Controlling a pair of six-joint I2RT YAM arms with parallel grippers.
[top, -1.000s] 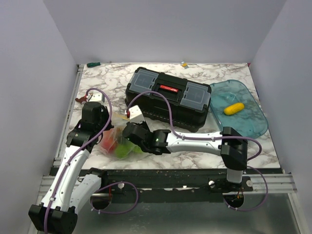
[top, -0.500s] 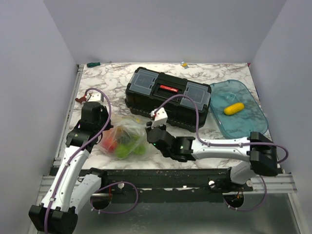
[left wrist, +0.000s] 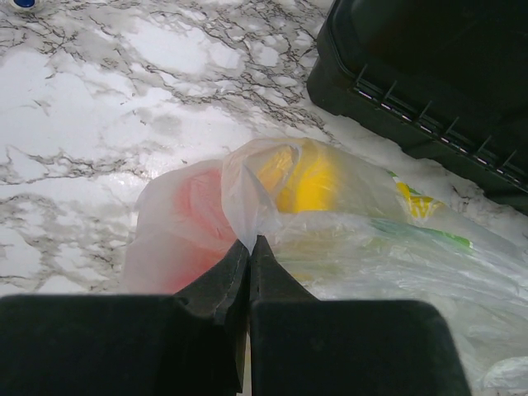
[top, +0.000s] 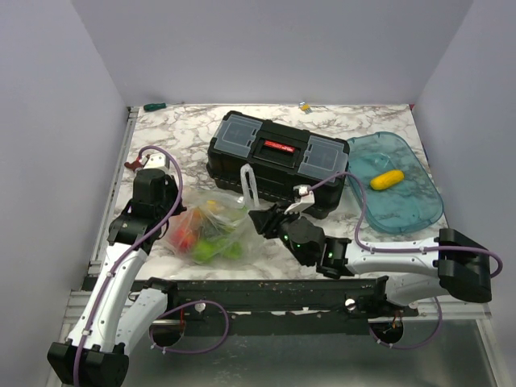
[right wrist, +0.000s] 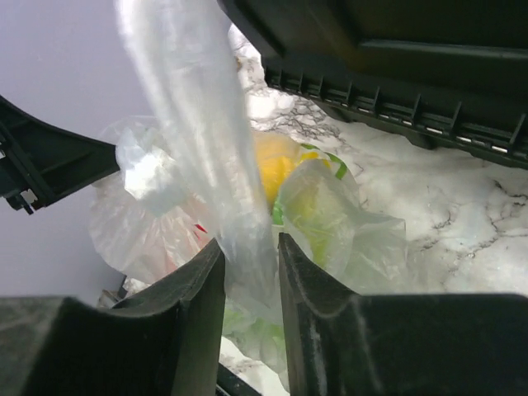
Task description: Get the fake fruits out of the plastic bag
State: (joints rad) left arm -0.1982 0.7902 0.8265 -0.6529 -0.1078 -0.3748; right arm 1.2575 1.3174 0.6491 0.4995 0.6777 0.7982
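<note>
Near the table's near-left corner, left gripper jaws clamp the plastic bag (top: 216, 219) and right gripper jaws are partly open around its handle; the right has withdrawn rightward, stretching it; fake fruits (top: 202, 249) remain enclosed.

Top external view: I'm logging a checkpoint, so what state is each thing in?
plastic bag: pinched by the left gripper, fake fruits inside.
left gripper: shut on the plastic bag.
right gripper: partly open around the plastic bag's handle.
black toolbox: lid closed.
blue tray: holds one yellow fruit.
</note>
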